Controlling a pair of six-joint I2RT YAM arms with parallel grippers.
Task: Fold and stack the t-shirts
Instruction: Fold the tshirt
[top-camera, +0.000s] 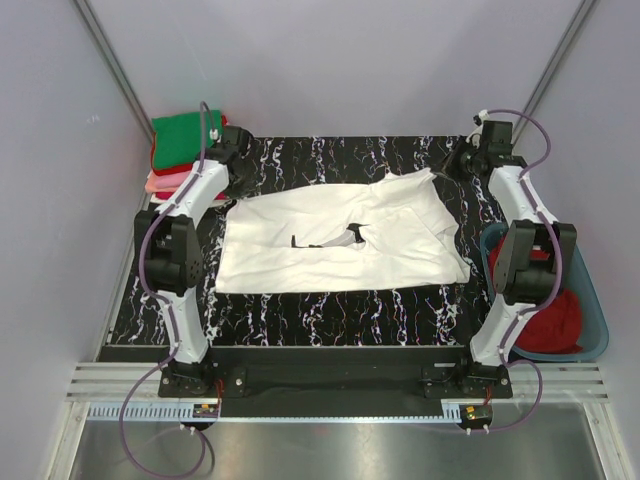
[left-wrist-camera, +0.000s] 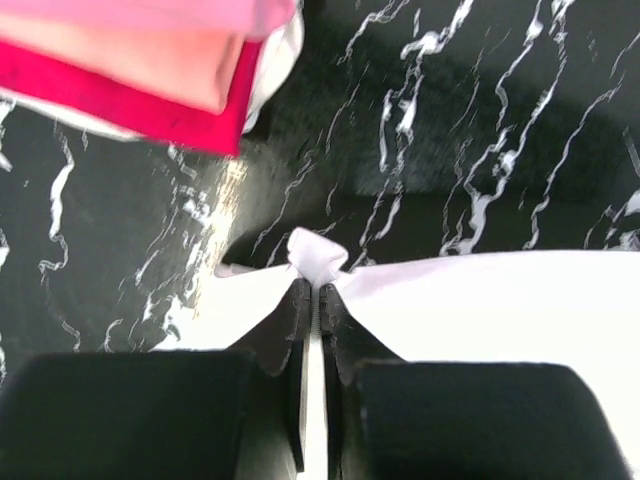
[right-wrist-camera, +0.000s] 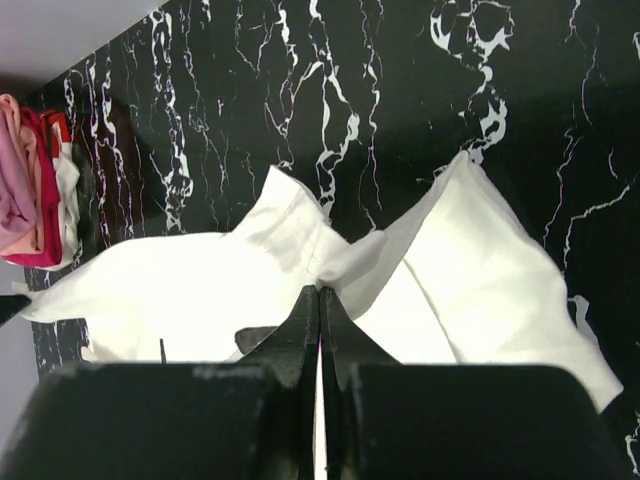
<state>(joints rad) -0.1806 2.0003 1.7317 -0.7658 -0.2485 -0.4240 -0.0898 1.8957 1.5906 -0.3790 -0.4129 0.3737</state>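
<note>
Flanking white tee (top-camera: 340, 245): stack (top-camera: 180, 152) L, tub (top-camera: 588, 285) R.

Black marbled table (top-camera: 330, 310) carries a spread white t-shirt (top-camera: 270, 250) and folded stack (top-camera: 178, 140).

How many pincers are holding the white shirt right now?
2. The left pincer pinches the white t-shirt at its far left corner; the right pincer pinches its far right corner.

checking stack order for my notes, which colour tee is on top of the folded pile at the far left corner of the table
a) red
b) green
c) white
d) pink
b: in the top view the green t-shirt lies on top of the pile, with red and pink edges showing beneath it.
</note>
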